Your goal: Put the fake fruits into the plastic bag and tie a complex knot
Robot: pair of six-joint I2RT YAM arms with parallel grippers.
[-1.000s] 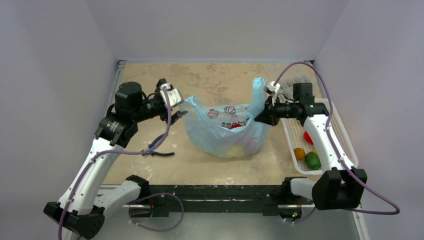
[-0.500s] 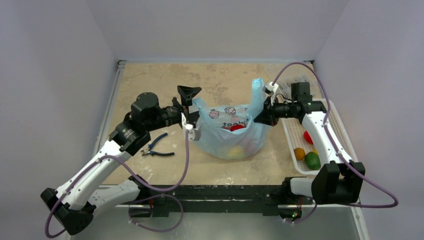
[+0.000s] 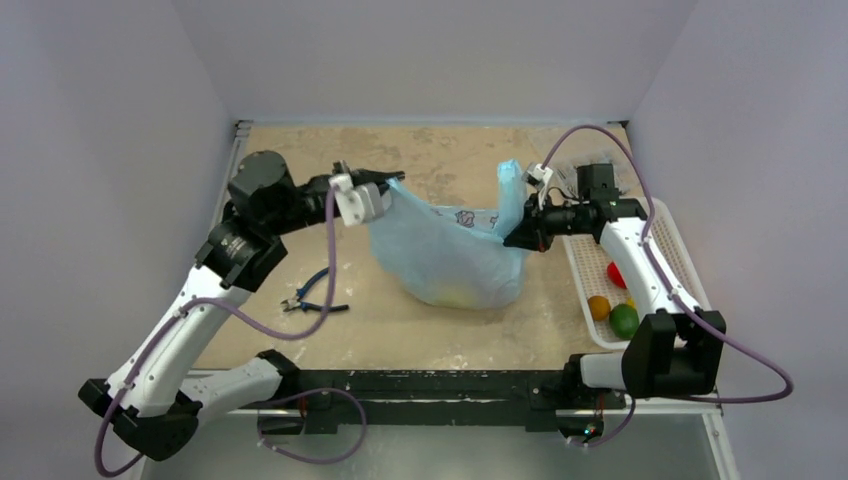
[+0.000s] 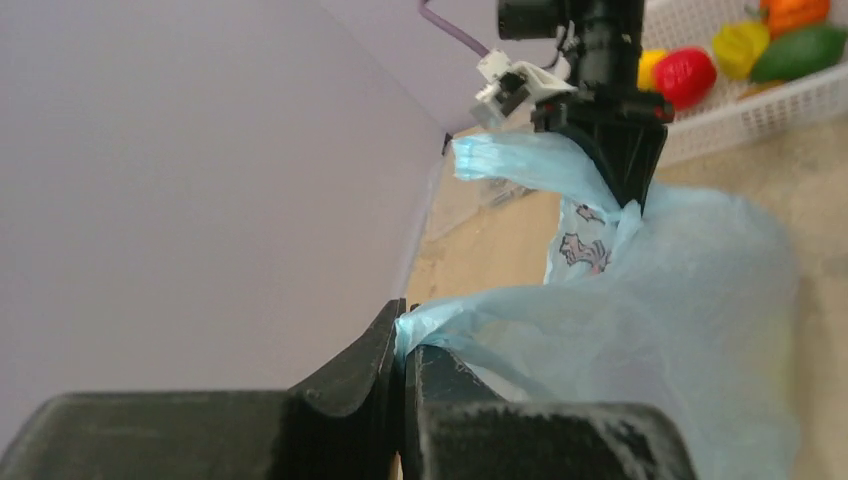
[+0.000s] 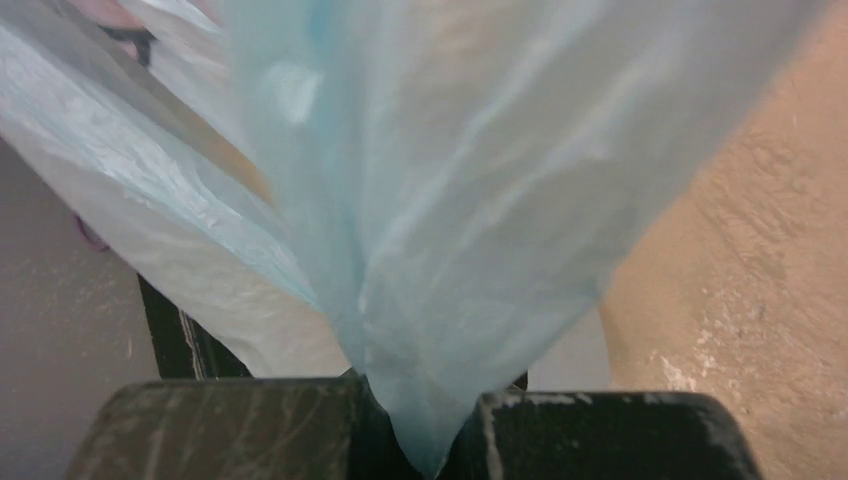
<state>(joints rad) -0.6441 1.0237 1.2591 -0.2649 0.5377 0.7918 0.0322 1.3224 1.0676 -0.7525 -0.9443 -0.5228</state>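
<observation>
— So, how do the jaws stand?

— Your left gripper (image 4: 403,345) is closed tight on a thin edge of the plastic bag (image 3: 450,255). The film comes out from between the two black fingers with no gap beside it. Your right gripper (image 5: 420,425) is pinched too, on a gathered fold of the same bag, which fans out above its fingers.

— And where does the bag sit?

— You have it stretched between the two arms near the middle of the table (image 3: 400,325), with its bottom resting on the surface. One blue strip stands up just beside the right fingers. Something yellowish shows through the lower wall; you can't tell more than that.

— Any fake fruits (image 3: 616,274) outside it?

— Yes. A red, an orange and a green one lie in the white basket (image 3: 690,265) at your right, partly under the right arm, and the left wrist view shows a yellow one among them. Blue-handled pliers (image 3: 315,295) lie on the table near your left arm, well apart from the bag.
</observation>
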